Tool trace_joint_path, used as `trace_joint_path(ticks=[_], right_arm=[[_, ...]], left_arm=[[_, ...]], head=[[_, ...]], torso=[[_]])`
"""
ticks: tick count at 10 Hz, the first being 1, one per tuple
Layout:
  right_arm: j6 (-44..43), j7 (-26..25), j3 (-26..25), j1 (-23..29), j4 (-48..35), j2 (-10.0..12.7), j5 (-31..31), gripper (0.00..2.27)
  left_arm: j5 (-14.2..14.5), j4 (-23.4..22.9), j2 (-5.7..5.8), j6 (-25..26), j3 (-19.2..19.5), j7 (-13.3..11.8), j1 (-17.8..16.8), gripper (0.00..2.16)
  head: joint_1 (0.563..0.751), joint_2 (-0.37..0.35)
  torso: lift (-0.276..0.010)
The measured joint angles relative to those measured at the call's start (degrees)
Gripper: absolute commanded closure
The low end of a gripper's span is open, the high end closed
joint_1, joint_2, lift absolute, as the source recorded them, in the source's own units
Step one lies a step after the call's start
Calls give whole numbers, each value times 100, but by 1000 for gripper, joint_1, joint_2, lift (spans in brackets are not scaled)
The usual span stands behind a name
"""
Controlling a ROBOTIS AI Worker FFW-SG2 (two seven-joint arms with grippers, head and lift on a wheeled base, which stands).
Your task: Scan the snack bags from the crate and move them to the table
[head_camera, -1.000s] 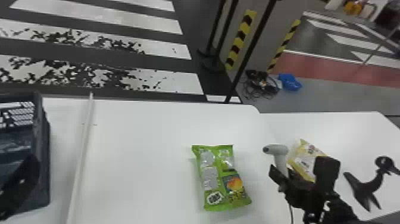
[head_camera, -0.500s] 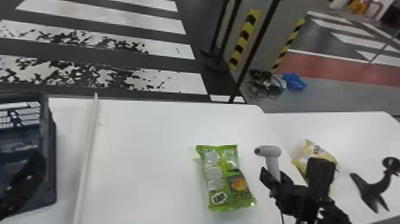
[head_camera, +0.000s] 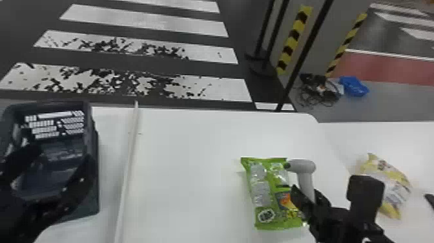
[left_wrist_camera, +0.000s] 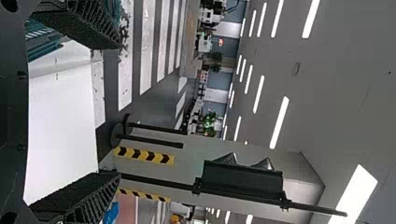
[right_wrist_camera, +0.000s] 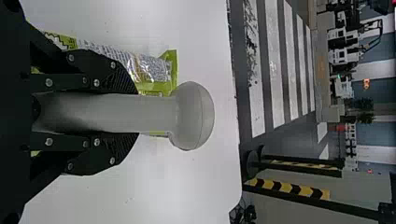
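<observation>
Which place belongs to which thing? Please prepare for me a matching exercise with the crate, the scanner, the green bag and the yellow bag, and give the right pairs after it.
Things:
1. crate
2. scanner
3. green bag
4. yellow bag

Places, as the head view shows them:
A. lying on the table, between the white rod and the yellow bag
B. lying to the right of the green bag
C. left of the white rod
D. held in the right tool

Right pairs: 1-C, 2-D, 3-A, 4-B
</observation>
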Motion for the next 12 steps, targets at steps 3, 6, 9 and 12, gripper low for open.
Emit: trace_joint_path(ticks=[3,6,9,12], right_arm=[[-8,-18,561,-151,68,43,435,2135],[-159,-16,893,-404,348,56,667,2135],[-249,-16,1016,-713,764,43,742,2135],[-251,-11,1146,-1017,1189,6,804,2135]], left_arm=[[115,-20,0,-6,2,-53,0,9],[80,-38,0,-6,-31,-52,28,9],[50,-99,0,-6,-46,-43,89,9],[23,-163,-9,6,-45,-42,159,9]], head=[[695,-139],[695,-110],[695,-105],[695,-98]], torso=[[-95],[-95],[-95],[-95]])
